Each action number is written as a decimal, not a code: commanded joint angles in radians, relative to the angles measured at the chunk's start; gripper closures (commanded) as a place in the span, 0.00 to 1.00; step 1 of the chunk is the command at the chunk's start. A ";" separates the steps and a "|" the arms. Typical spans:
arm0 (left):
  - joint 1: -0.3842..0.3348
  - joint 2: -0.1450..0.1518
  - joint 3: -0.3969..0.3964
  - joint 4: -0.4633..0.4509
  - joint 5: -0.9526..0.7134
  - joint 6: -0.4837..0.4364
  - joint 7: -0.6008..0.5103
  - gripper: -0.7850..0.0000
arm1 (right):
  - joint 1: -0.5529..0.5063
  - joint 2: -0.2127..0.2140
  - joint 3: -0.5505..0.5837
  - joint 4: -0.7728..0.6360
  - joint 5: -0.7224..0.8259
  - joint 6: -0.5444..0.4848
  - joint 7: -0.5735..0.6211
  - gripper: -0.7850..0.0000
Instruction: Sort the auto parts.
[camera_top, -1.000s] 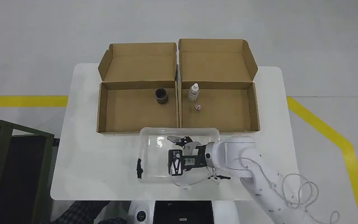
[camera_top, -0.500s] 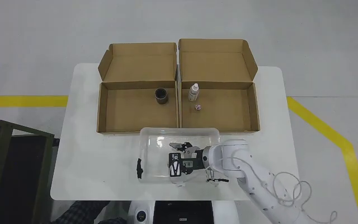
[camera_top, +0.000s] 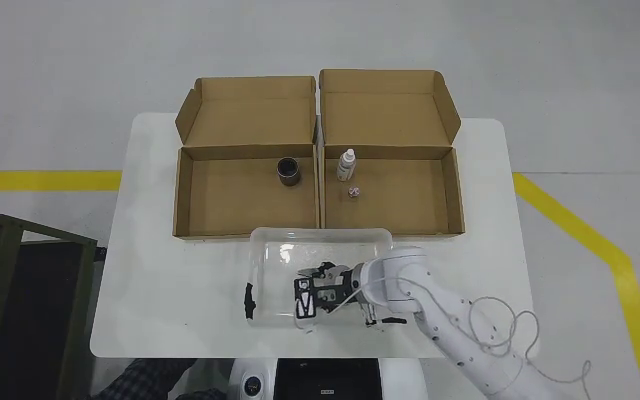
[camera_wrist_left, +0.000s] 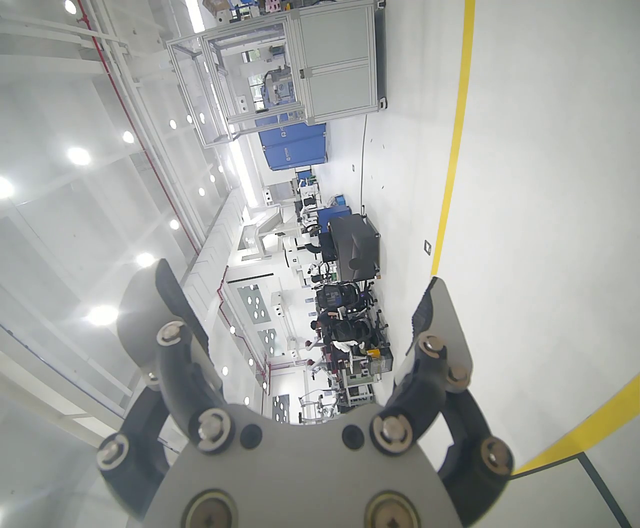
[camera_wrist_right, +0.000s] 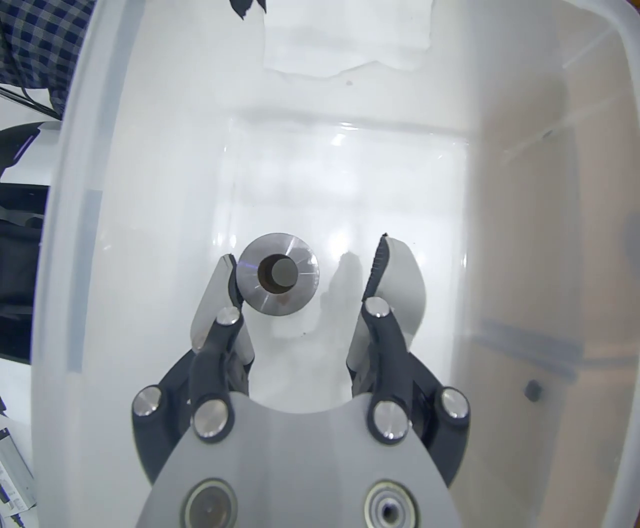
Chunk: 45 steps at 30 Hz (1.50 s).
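Observation:
A clear plastic bin (camera_top: 372, 238) stands at the table's front, and my right arm reaches into it. In the right wrist view a round metal bushing (camera_wrist_right: 278, 274) with a centre hole rests on the bin floor (camera_wrist_right: 345, 180). My right gripper (camera_wrist_right: 306, 252) is open around the bushing, which lies against one fingertip (camera_wrist_right: 226, 267) and well clear of the other. From above, the right gripper (camera_top: 303, 297) is low in the bin's front left part. My left gripper (camera_wrist_left: 298, 274) is open with nothing in it, pointed out at the room.
Two open cardboard boxes stand behind the bin. The left box (camera_top: 200, 195) holds a dark cylindrical part (camera_top: 289, 172). The right box (camera_top: 420, 200) holds a small white bottle (camera_top: 346, 164) and a tiny part (camera_top: 353, 191). A black piece (camera_top: 248, 300) sits at the bin's left wall.
My right gripper has moved down inside the bin. The boxes and their parts have not moved.

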 joint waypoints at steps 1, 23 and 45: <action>0.000 0.000 0.000 0.000 0.000 0.000 0.000 0.00 | 0.005 -0.001 -0.006 0.008 0.003 0.002 -0.001 0.54; 0.000 0.000 0.000 0.000 0.000 0.000 0.000 0.00 | 0.013 0.012 0.027 -0.065 0.108 0.032 -0.073 1.00; 0.000 0.000 0.000 0.000 0.000 0.000 0.000 0.00 | 0.007 0.039 0.201 -0.122 0.276 0.054 -0.334 1.00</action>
